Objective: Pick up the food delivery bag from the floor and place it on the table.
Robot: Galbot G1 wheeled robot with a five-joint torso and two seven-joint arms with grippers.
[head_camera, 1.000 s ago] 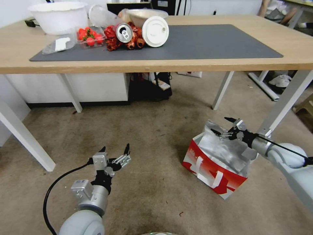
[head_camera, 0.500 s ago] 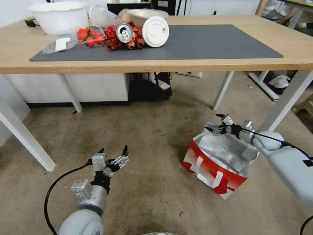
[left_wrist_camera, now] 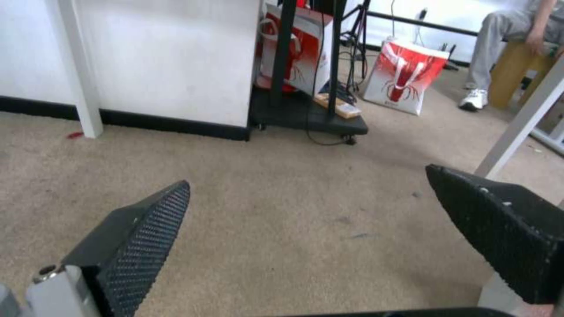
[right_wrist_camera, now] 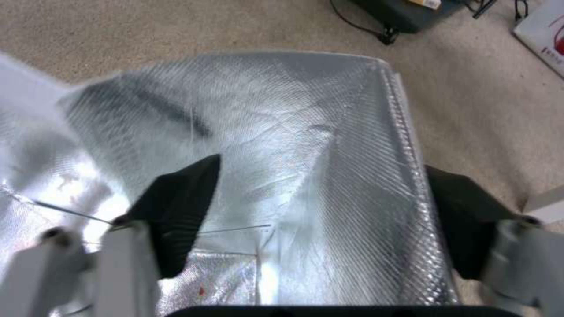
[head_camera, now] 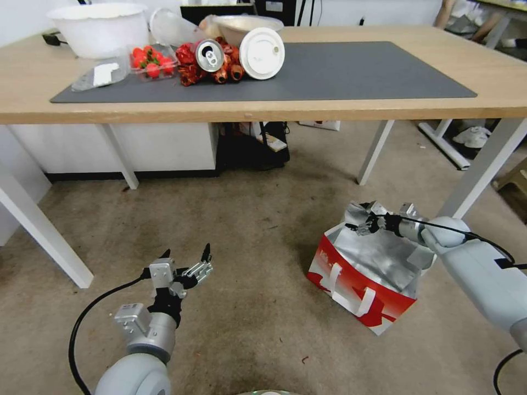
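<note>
Silver foil lining catches the light inside the food delivery bag (head_camera: 359,277), which stands open on the floor (head_camera: 258,230) at the lower right of the head view, just in front of a white leg of the table (head_camera: 274,107). Its red front panel and white handles face the lower edge of the frame. The right gripper (head_camera: 366,216) sits at the bag's far upper rim, arm reaching in from the right edge. In the right wrist view (right_wrist_camera: 320,185) its two dark fingers (right_wrist_camera: 182,198) are spread apart, one inside the foil mouth and the other outside the wall, with the foil wall between them; they are not yet clamped on it.

At the lower left of the head view the left gripper (head_camera: 185,257) hangs above bare carpet, well apart from the bag, fingers released and wide, holding nothing; the left wrist view (left_wrist_camera: 306,207) confirms the gap.

On the table's dark grey mat (head_camera: 340,71), upper left of the frame, lie a can (head_camera: 209,55), a white lid (head_camera: 262,53) and a punnet of cherry tomatoes.
</note>
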